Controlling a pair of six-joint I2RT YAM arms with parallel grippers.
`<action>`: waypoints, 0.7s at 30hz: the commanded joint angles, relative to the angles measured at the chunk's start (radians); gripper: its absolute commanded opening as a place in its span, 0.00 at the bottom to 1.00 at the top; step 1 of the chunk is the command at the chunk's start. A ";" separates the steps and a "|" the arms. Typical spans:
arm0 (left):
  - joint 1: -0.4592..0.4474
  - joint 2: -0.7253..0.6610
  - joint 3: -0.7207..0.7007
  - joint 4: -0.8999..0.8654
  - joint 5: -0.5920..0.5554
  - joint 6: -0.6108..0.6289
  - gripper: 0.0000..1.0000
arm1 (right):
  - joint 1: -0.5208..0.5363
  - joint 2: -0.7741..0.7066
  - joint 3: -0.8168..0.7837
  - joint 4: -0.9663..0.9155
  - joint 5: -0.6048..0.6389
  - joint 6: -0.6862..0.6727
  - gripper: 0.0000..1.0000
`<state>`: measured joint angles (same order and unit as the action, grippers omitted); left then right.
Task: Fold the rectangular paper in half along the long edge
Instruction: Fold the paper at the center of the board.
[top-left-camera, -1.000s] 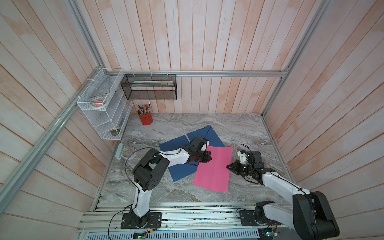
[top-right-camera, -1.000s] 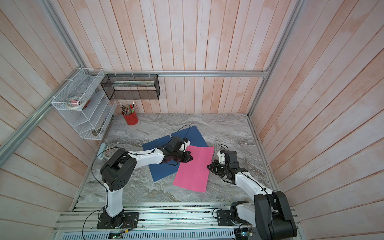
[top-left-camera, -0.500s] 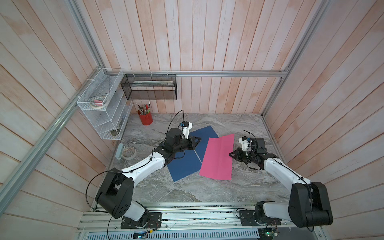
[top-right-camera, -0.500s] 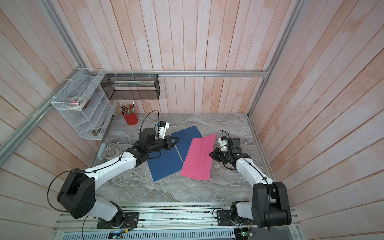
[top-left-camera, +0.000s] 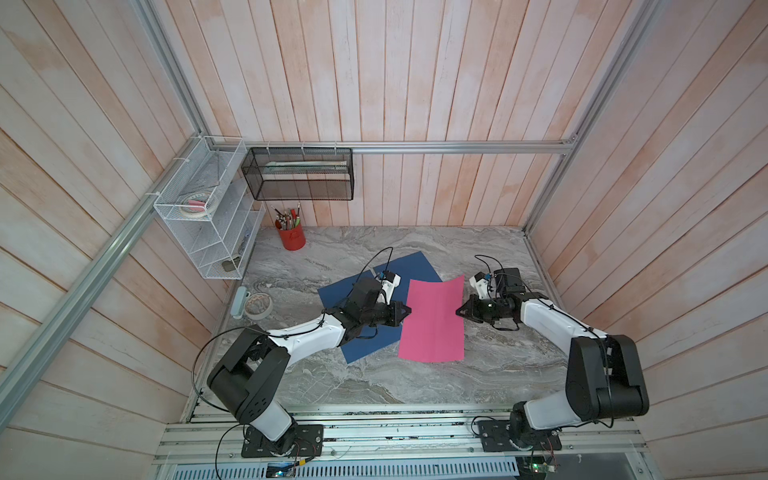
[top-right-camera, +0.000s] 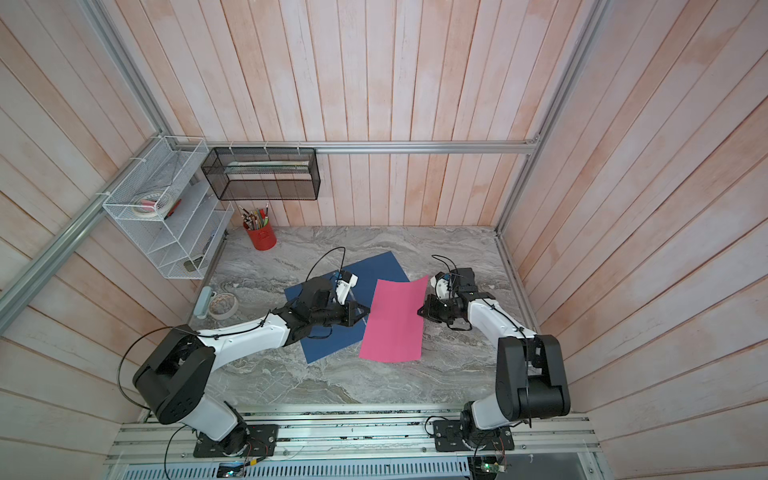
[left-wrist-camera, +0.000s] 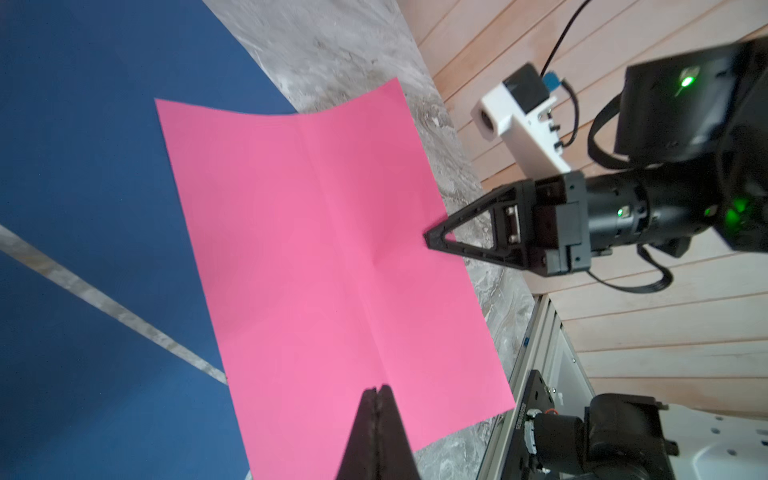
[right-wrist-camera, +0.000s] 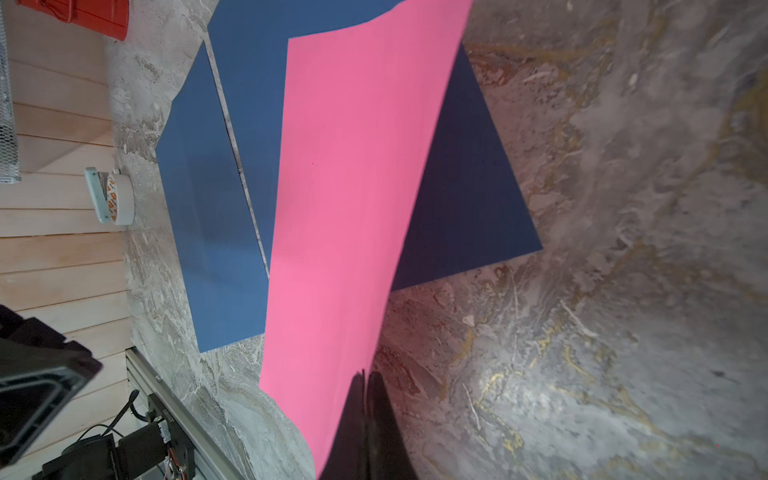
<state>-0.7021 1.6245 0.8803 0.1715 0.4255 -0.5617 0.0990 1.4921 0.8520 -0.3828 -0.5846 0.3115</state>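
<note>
Here, both top views: paper (top-left-camera: 434, 328) between left claw (top-left-camera: 406, 311) and right claw (top-left-camera: 459, 311), partly over blue sheets (top-left-camera: 368, 348) on tabletop (top-left-camera: 490, 374). Tip of left claw at near long edge, fingers together, nothing held.
Left wrist: paper (left-wrist-camera: 332, 249) beyond and below left claw (left-wrist-camera: 377, 390); contact unclear; right claw (left-wrist-camera: 429, 242) on far edge; crease down paper's middle.
Right wrist: right claw (right-wrist-camera: 364, 375) clamped on paper's long edge, that side lifted, shadow on blue sheets beside claw.
</note>
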 joint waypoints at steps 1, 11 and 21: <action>-0.014 0.048 -0.030 0.005 -0.037 0.012 0.00 | -0.004 0.045 0.035 -0.032 0.015 -0.034 0.00; -0.016 0.144 -0.061 0.048 -0.091 -0.008 0.00 | 0.000 0.133 0.104 -0.086 0.167 -0.041 0.00; -0.024 0.169 -0.106 0.199 -0.007 -0.053 0.00 | 0.036 0.152 0.102 -0.078 0.186 -0.046 0.00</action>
<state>-0.7185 1.7679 0.8001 0.2855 0.3836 -0.5926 0.1246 1.6283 0.9440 -0.4397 -0.4194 0.2829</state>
